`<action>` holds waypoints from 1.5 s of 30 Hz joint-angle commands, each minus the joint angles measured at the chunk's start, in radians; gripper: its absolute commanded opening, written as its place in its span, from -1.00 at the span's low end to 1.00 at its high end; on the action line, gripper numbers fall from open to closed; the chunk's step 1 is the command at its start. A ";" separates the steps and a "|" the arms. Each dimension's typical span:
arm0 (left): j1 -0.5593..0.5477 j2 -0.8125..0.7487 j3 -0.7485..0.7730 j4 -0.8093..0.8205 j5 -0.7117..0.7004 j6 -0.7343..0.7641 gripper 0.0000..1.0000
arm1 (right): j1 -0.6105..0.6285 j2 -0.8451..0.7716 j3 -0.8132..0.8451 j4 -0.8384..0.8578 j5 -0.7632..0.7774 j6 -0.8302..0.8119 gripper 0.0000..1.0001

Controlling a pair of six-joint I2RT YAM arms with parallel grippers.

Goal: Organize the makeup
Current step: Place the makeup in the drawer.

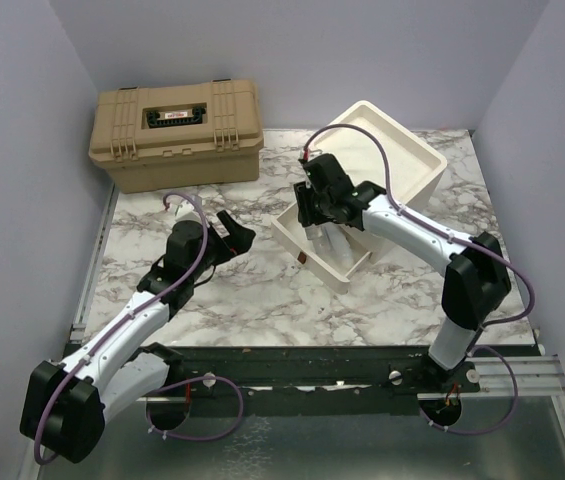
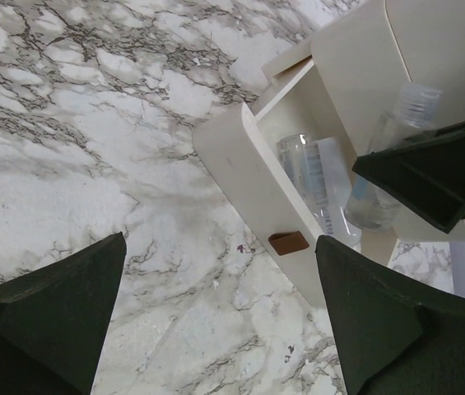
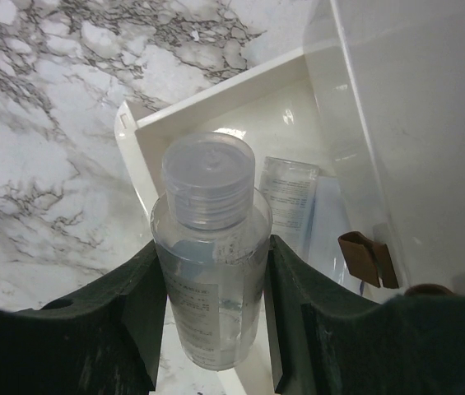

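Observation:
My right gripper (image 1: pixel 319 213) is shut on a clear bottle (image 3: pixel 211 247) with a round translucent cap, holding it upright over the pulled-out cream drawer (image 3: pixel 133 136). The bottle also shows in the left wrist view (image 2: pixel 392 156), with the right fingers (image 2: pixel 438 177) around it. A second clear labelled bottle (image 3: pixel 290 197) lies flat in the drawer and also shows in the left wrist view (image 2: pixel 308 174). My left gripper (image 1: pixel 230 235) is open and empty over bare marble, left of the drawer front (image 2: pixel 248 177). Brushes, palette and compact are out of view.
The cream drawer unit (image 1: pixel 392 150) stands at the back right, its drawer (image 1: pixel 292 235) pulled toward the middle, with a brown pull tab (image 2: pixel 288 242). A tan toolbox (image 1: pixel 177 130) sits shut at the back left. Purple walls enclose the marble table (image 1: pixel 262 290).

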 commanded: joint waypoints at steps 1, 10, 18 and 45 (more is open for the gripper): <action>0.006 0.022 0.017 -0.008 0.058 0.017 0.98 | 0.000 0.069 0.048 -0.060 0.012 -0.037 -0.35; 0.006 0.051 0.011 -0.006 0.067 0.019 0.98 | 0.000 0.188 0.130 -0.072 0.060 -0.144 -0.35; 0.006 0.067 0.014 -0.008 0.083 0.027 0.98 | 0.000 0.238 0.130 -0.062 0.028 -0.153 -0.30; 0.006 0.042 0.003 0.012 0.125 -0.012 0.98 | -0.001 0.210 0.105 -0.079 -0.036 -0.102 0.07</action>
